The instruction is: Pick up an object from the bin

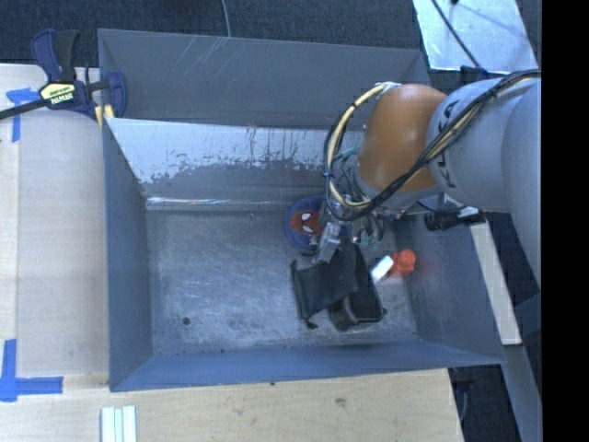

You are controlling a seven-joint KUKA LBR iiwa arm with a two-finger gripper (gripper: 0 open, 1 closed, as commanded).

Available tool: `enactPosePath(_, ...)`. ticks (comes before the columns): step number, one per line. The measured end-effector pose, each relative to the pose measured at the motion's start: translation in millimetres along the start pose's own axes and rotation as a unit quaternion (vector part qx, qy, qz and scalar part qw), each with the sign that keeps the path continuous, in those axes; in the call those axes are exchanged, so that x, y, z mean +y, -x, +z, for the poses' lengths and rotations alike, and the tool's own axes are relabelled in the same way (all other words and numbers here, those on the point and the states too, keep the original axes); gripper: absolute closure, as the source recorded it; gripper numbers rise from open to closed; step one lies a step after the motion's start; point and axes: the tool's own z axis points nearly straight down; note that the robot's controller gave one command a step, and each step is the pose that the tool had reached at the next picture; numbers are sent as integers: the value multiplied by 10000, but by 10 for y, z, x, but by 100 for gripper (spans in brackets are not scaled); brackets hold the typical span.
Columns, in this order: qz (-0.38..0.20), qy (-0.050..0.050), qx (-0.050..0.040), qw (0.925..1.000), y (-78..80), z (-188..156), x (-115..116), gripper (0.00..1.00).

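Note:
My gripper [329,239] hangs low in the right half of the bin, near the back wall. Its tip is just above the upper edge of a black, floppy, pouch-like thing [324,293] that lies on the bin floor and stretches toward the front. Directly left of the gripper sits a small round blue thing with a red centre [299,221], partly hidden by the gripper. To the right lies a small white piece with an orange-red end [394,265]. Nothing can be made out in the gripper's grasp.
The arm with its orange dome and looped cables comes in over the bin's right wall and covers the back right corner. The left half of the bin floor is bare grey metal with scuff marks.

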Motion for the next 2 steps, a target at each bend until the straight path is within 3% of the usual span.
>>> enactPosePath(1, -8, -34, 30, 10000, 22, -809, -4, 100)
enactPosePath(2, -13, -22, 3, 10000, 47, -1279, -3, 100)
